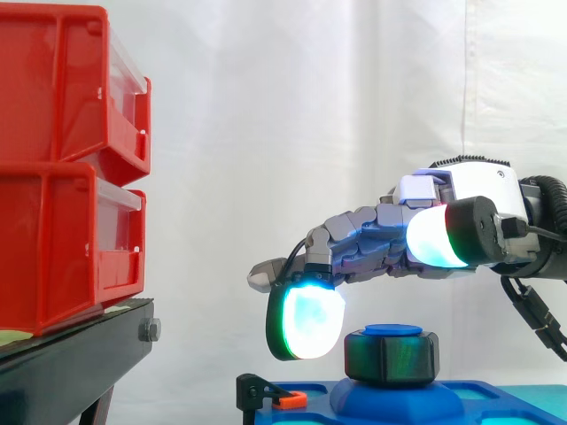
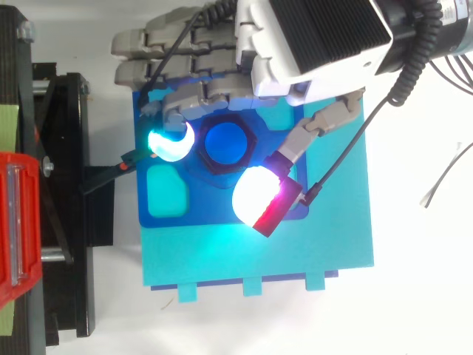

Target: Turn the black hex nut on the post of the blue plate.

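As I hang over the work: my hand (image 1: 381, 232) is spread wide and grips nothing.
Nut: the black hex nut (image 1: 392, 354) sits on the round blue post (image 2: 224, 142), which rises from the middle of the blue plate (image 2: 325, 159).
Finger side: one green-and-white glowing fingertip (image 1: 307, 320) hangs just left of the nut, at about its height. From the side I see a sliver of gap.
Thumb side: the thumb's white pad (image 1: 432, 235) rides above the nut in the side view. From above it lies on the nut's other side, towards the right.
Doing it well, I reckon: drop the thumb to nut height and close both pads onto opposite flats. Then twist about the post's axis with even pressure, so the nut doesn't slip.
Watch out: a small black clip with an orange tip (image 1: 285, 398) sits at the plate's left edge, under my finger.
Bins: two red plastic bins (image 1: 53, 150) are stacked on the black stand (image 1: 80, 354), far left. I can't tell what's in them.
Plate pockets: pale cyan recesses (image 2: 168, 194), nothing visible in them.
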Controlling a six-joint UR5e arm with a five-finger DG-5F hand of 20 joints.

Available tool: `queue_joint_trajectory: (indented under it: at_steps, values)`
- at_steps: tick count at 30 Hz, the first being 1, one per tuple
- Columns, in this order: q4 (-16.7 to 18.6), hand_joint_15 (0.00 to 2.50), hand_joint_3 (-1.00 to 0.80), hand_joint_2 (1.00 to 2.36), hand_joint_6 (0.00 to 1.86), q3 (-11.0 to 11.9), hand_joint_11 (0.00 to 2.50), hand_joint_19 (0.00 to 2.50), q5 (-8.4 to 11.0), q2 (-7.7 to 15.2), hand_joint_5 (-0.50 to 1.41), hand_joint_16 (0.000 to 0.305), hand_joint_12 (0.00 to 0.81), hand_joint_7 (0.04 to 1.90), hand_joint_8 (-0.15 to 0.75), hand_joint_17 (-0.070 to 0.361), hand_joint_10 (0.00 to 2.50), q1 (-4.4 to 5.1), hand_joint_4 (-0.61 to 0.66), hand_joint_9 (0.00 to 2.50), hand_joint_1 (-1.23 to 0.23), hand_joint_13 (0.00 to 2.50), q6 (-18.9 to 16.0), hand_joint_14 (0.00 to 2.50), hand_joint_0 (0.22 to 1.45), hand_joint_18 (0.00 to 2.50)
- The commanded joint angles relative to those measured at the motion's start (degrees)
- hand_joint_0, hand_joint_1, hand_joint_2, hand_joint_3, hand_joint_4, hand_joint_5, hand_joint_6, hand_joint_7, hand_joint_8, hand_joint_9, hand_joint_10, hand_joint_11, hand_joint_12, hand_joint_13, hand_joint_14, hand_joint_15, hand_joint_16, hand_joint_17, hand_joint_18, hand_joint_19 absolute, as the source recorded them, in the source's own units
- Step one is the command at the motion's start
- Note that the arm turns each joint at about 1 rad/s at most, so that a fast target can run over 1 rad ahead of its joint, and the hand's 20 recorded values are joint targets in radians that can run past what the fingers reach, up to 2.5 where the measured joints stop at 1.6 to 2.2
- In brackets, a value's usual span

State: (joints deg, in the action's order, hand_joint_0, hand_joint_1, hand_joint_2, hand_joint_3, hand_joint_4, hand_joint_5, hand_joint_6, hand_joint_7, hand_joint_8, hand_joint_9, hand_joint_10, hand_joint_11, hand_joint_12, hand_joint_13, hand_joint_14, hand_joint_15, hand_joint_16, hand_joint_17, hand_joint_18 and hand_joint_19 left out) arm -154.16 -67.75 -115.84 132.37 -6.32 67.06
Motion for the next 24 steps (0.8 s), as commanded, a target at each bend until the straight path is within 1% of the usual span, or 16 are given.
queue_joint_trajectory:
  at_steps: [1, 5, 8, 12, 24]
  values:
    - [0.0, 0.07, -0.5, 1.0, 0.5, -0.01, 0.0, 0.29, 0.0, 0.0, -0.19, 0.053, 0.378, 1.01, 0.292, 0.12, 0.0, -0.01, 0.33, 0.25, -0.26, 0.21, 0.0, 0.0, 0.47, 0.19]
    - [0.0, 0.08, -0.5, 1.0, 0.5, -0.01, 0.0, 0.29, 0.0, 0.0, -0.19, 0.053, 0.377, 1.01, 0.29, 0.12, 0.0, 0.08, 0.33, 0.25, -0.25, 0.21, 0.0, 0.0, 0.47, 0.19]
    - [0.18, 0.07, -0.5, 1.0, 0.5, -0.19, 0.0, 0.29, 0.17, 0.0, -0.19, 0.053, 0.377, 1.0, 0.29, 0.12, 0.0, 0.34, 0.33, 0.25, -0.24, 0.21, 0.0, 0.0, 0.47, 0.19]
    - [0.26, 0.08, -0.5, 1.0, 0.5, -0.8, 0.0, 0.29, 0.17, 0.0, -0.19, 0.053, 0.376, 1.0, 0.289, 0.119, 0.0, 0.34, 0.33, 0.25, -0.24, 0.21, 0.0, 0.0, 0.47, 0.19]
    - [0.26, 0.08, -0.5, 1.0, 0.5, -1.15, 0.0, 0.29, 0.0, 0.0, -0.19, 0.053, 0.376, 1.0, 0.286, 0.12, 0.0, 0.26, 0.33, 0.25, -0.24, 0.21, -0.26, 0.0, 0.48, 0.19]
